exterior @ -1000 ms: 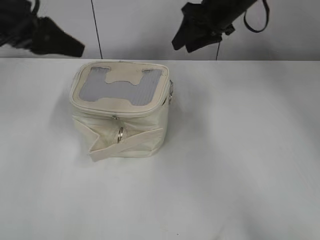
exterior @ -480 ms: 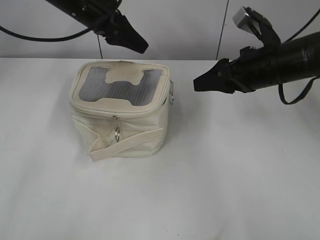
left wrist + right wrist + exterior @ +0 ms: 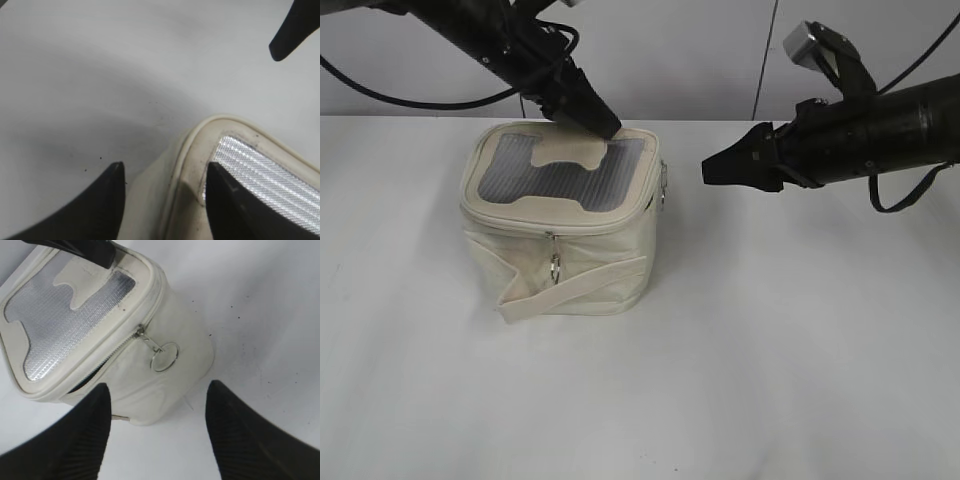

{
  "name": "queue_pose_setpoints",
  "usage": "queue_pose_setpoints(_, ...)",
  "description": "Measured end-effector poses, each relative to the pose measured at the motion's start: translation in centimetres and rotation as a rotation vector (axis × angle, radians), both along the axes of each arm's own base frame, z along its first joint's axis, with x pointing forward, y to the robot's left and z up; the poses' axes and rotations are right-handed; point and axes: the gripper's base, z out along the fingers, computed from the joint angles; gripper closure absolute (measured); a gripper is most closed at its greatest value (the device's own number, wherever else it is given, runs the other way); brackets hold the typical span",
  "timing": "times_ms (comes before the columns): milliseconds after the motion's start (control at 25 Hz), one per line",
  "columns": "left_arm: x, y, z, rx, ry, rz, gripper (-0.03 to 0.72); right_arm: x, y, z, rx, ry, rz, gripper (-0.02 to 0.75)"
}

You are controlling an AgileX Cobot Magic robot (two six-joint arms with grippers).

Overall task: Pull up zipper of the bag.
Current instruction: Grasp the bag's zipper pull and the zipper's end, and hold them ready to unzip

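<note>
On the white table [image 3: 800, 350], left of centre, you have the small boxy cream-white fabric bag [image 3: 565, 255] with its grey H-panelled lid, and the left gripper [image 3: 602, 124] hides part of the lid's far edge, its fingers spread with one over the lid and one off its corner. Your right gripper [image 3: 710, 172] hangs open, apart from the bag's right side, facing the thin cream zipper [image 3: 117, 347], whose silver ring pull [image 3: 165, 356] dangles there. The track beyond the lid's corner is cut off; bare table lies in front and right.
</note>
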Motion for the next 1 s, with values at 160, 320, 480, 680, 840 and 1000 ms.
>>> queue_pose_setpoints(160, 0.0, -0.4, -0.8, 0.01, 0.024, 0.001, 0.335, 0.2, 0.0, -1.1, -0.007, 0.031, -0.003, 0.263)
queue_pose_setpoints(320, -0.4, -1.2, -1.1, 0.034, 0.021, -0.029, 0.582, 0.3, 0.0, -1.5, -0.022, 0.027, 0.001, 0.263)
queue_pose_setpoints(480, -0.3, -1.4, -1.3, 0.029, 0.056, 0.022, 0.649, 0.5, -0.2, -1.6, -0.058, -0.006, -0.004, 0.263)
queue_pose_setpoints(680, 0.1, -1.6, -1.3, 0.024, 0.092, 0.111, 0.65, 0.9, -0.5, -1.9, -0.087, -0.043, -0.028, 0.263)
queue_pose_setpoints(840, 0.4, -1.6, -1.3, 0.015, 0.111, 0.181, 0.65, 1.0, 0.2, -3.2, -0.093, -0.017, -0.015, 0.263)
queue_pose_setpoints(1000, 0.5, -1.7, -1.3, 0.01, 0.117, 0.206, 0.65, 0.7, 1.9, -4.5, -0.111, -0.024, 0.015, 0.263)
